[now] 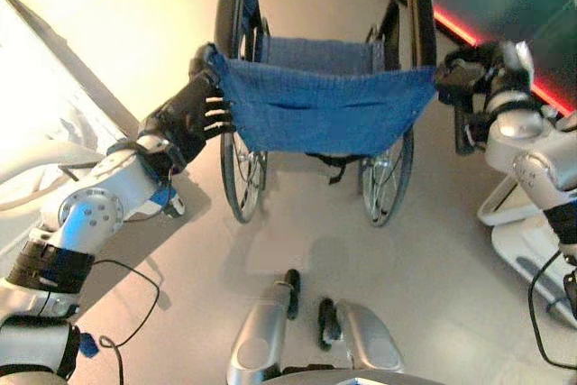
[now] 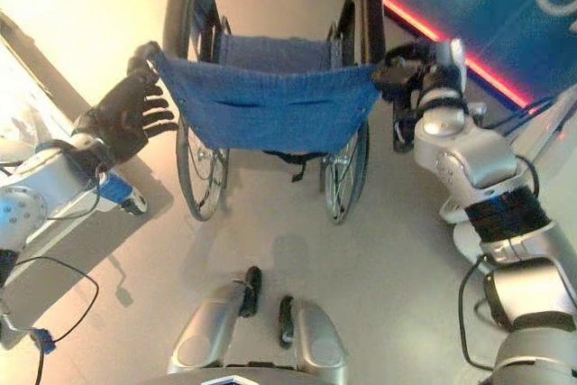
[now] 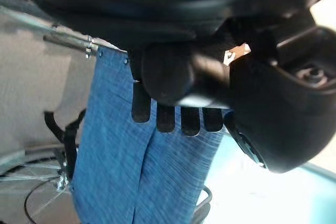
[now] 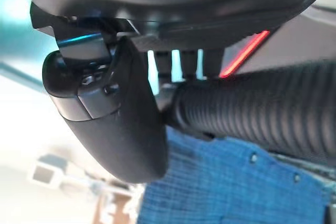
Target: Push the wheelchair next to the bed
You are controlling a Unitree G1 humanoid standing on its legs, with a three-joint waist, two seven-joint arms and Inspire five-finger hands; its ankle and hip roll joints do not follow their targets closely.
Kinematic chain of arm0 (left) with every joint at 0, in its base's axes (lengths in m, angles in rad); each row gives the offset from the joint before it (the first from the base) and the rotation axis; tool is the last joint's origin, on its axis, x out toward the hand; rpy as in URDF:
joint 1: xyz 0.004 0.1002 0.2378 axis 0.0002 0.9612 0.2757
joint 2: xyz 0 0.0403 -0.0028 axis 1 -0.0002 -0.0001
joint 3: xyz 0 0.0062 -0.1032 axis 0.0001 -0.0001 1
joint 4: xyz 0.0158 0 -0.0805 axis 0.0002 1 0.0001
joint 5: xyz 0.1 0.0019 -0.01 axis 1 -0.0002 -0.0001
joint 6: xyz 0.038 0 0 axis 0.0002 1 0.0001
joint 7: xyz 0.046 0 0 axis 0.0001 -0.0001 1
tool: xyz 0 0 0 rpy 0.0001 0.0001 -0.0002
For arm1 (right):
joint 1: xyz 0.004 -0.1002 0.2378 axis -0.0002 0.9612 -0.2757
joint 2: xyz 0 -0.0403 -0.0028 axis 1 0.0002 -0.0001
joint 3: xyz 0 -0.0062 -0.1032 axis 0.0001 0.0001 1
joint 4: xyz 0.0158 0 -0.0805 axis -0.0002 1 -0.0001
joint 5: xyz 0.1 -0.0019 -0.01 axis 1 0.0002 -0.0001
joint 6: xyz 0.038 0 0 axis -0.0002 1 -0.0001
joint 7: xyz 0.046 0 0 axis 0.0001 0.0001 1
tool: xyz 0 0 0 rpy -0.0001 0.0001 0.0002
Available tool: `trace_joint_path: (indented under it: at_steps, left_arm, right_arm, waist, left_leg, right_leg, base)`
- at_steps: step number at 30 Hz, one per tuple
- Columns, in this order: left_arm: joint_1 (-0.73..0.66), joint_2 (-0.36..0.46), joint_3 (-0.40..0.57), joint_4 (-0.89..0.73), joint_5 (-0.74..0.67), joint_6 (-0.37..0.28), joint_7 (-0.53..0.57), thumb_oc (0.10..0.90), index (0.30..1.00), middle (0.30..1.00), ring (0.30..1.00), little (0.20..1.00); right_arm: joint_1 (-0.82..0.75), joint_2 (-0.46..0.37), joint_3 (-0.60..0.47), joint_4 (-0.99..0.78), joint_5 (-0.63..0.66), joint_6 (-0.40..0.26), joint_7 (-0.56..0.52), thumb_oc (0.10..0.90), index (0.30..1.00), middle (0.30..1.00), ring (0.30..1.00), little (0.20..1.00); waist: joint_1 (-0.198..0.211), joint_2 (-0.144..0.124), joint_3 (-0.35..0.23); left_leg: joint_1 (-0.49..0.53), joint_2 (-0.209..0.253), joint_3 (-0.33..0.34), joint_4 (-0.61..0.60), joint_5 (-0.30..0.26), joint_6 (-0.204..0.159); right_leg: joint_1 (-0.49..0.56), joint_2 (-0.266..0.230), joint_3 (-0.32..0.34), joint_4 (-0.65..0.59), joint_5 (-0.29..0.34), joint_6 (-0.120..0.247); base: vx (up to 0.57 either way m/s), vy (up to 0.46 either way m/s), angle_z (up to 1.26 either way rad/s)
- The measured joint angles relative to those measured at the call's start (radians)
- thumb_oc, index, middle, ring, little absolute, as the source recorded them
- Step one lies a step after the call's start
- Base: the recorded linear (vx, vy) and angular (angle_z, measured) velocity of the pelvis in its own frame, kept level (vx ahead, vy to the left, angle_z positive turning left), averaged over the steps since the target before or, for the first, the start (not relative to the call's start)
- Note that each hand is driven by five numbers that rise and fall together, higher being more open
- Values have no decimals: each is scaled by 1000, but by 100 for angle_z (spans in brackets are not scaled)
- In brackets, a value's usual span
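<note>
The wheelchair [image 1: 320, 105] stands right in front of me with its back to me: blue cloth backrest, black frame, two big spoked wheels. My left hand [image 1: 191, 116] sits at the left push handle [image 2: 144, 55] with its fingers [image 2: 155, 113] closed against the edge of the blue cloth. In the left wrist view the handle's black end [image 3: 168, 76] lies between thumb and fingers. My right hand [image 1: 476, 71] is at the right push handle, and the ribbed black grip [image 4: 262, 114] runs through it between the thumb [image 4: 118, 124] and the curled fingers.
A bright white bed [image 1: 36, 146] lies along the left side. At the right a teal wall with a red floor strip [image 1: 451, 24] runs diagonally, and a white machine base [image 1: 518, 223] stands on the floor near my right arm. Grey floor stretches ahead past the wheelchair.
</note>
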Motion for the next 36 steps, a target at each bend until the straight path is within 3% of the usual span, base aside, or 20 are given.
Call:
trace_joint_path:
  at_steps: [1,2,3,5,7,8,9,11,12,14,16,19,24,27,29,30,32,33,35,36]
  left_arm:
    - [-2,-1,0,-5,0,-2,1,400,300,300,300,300]
    - [-4,-3,1,-14,-5,0,3,400,300,300,300,300]
    - [-5,-8,1,-14,-8,1,3,400,300,300,300,300]
    - [7,-22,0,-14,-8,3,1,400,300,300,300,300]
    - [56,-20,16,-33,-8,1,0,400,300,300,300,300]
    - [78,2,23,-58,-9,-6,0,400,300,300,300,300]
    - [80,2,22,-60,-10,-9,-1,400,300,300,300,300]
    - [80,-2,21,-64,-20,-11,-3,400,300,300,300,300]
    - [83,-19,23,-68,-22,-12,-6,400,300,300,300,300]
    - [92,-33,22,-76,-33,-11,-10,400,300,300,300,300]
    - [105,-36,21,-82,-38,-6,-21,400,300,300,300,300]
    - [125,-35,19,-88,-36,-8,-35,400,300,300,300,300]
    - [181,-51,22,-114,-20,-8,-92,400,300,300,300,300]
    - [258,-55,33,-167,-9,9,-91,400,300,300,300,300]
    - [304,-57,41,-201,-8,39,-91,400,300,300,300,300]
    - [314,-52,52,-212,-7,55,-98,400,300,300,300,300]
    - [295,-59,57,-210,-1,60,-102,400,300,300,300,300]
    - [282,-60,60,-206,2,70,-106,400,300,300,300,300]
    - [272,-62,80,-200,5,91,-117,400,300,300,300,300]
    - [265,-66,94,-195,11,97,-127,400,300,300,300,300]
  right_arm:
    - [-1,-6,0,-2,1,0,0,400,300,300,300,300]
    - [3,-16,0,-2,8,11,0,400,300,300,300,300]
    - [12,-16,0,-2,10,15,0,400,300,300,300,300]
    - [33,-20,3,-1,17,36,0,400,300,300,300,300]
    - [39,-21,8,-12,50,46,1,400,300,300,300,300]
    - [31,-43,13,-29,67,55,8,400,300,300,300,300]
    - [27,-41,10,-27,69,54,8,400,300,300,300,300]
    - [13,-42,20,-7,70,44,9,400,300,300,300,300]
    - [12,-54,26,-6,69,42,7,400,300,300,300,300]
    - [12,-52,39,13,65,42,4,400,300,300,300,300]
    - [13,-41,51,23,48,43,-3,400,300,300,300,300]
    - [13,-36,67,31,48,36,-7,400,300,300,300,300]
    - [52,-43,83,46,36,4,-7,400,300,300,300,300]
    - [107,-23,81,44,1,-3,6,400,300,300,300,300]
    - [136,-35,87,30,1,5,16,400,300,300,300,300]
    - [160,-35,82,24,-7,10,17,400,300,300,300,300]
    - [157,-38,81,28,-9,15,17,400,300,300,300,300]
    - [157,-38,77,44,-12,15,18,400,300,300,300,300]
    - [160,-19,77,70,-29,15,18,400,300,300,300,300]
    - [157,-1,74,78,-30,14,18,400,300,300,300,300]
  waist:
    - [1,4,4]
    - [-6,5,12]
    - [-11,1,16]
    - [-20,-22,16]
    - [-30,-21,12]
    - [-53,-24,5]
    - [-42,-21,5]
    - [-18,-18,3]
    - [-4,-20,3]
    - [24,-25,5]
    - [41,-24,6]
    - [72,-14,10]
    - [106,33,26]
    - [150,43,24]
    - [162,89,0]
    - [161,73,-8]
    - [152,36,-17]
    - [143,20,-28]
    - [168,-16,-58]
    - [188,-36,-71]
  left_leg:
    - [7,0,-8,-11,7,3]
    - [21,-2,-44,-9,11,-7]
    - [36,-3,-61,-9,4,-14]
    - [79,-13,-91,1,-40,-21]
    - [113,23,-67,6,-64,-77]
    - [35,51,-37,245,-104,-142]
    - [-7,71,-29,413,-104,-147]
    - [-33,91,-35,600,49,-244]
    - [-78,61,-62,654,186,-276]
    - [-133,47,-71,650,142,-217]
    - [-164,47,-67,454,102,-169]
    - [-186,84,8,91,127,-198]
    - [-170,137,144,-249,170,-275]
    - [-108,142,134,-246,167,-270]
    - [-37,160,134,-214,83,-290]
    - [-21,138,127,-206,146,-210]
    - [-34,110,197,-173,137,-219]
    - [-69,105,208,-83,111,-191]
    - [-82,86,217,-43,109,-146]
    - [-88,83,220,-45,117,-123]
  right_leg:
    - [-27,-1,14,-55,19,28]
    - [-43,-5,23,-216,75,105]
    - [-38,-10,25,-287,109,110]
    - [-2,-26,20,-405,212,80]
    - [43,-12,-31,-318,230,14]
    - [99,-14,-75,-352,262,-8]
    - [98,-9,-87,-338,255,-15]
    - [102,1,-90,-296,206,-59]
    - [112,12,-69,-293,184,-78]
    - [158,7,-75,-325,197,-61]
    - [208,23,-85,-368,189,-66]
    - [275,54,-117,-420,178,-83]
    - [465,129,-121,-560,155,-108]
    - [588,138,-76,-578,110,-93]
    - [650,179,-43,-553,40,-43]
    - [658,185,13,-505,-19,-35]
    - [660,183,60,-495,-43,-72]
    - [669,160,45,-501,-57,-81]
    - [682,148,29,-483,-81,-39]
    - [606,149,10,-339,-82,-11]
  base:
    - [665,-302,53]
    - [429,-215,32]
    - [557,-220,54]
    - [508,-181,52]
    - [353,-187,39]
    - [253,-132,31]
    - [457,-221,25]
    - [421,-174,-3]
    - [390,-123,0]
    - [407,-104,-5]
    - [302,-62,-7]
    - [357,-78,-21]
    - [718,3,-21]
    - [656,41,-62]
    - [568,63,-33]
    - [624,30,14]
    - [597,10,38]
    - [343,30,25]
    - [305,48,-12]
    - [208,42,-31]
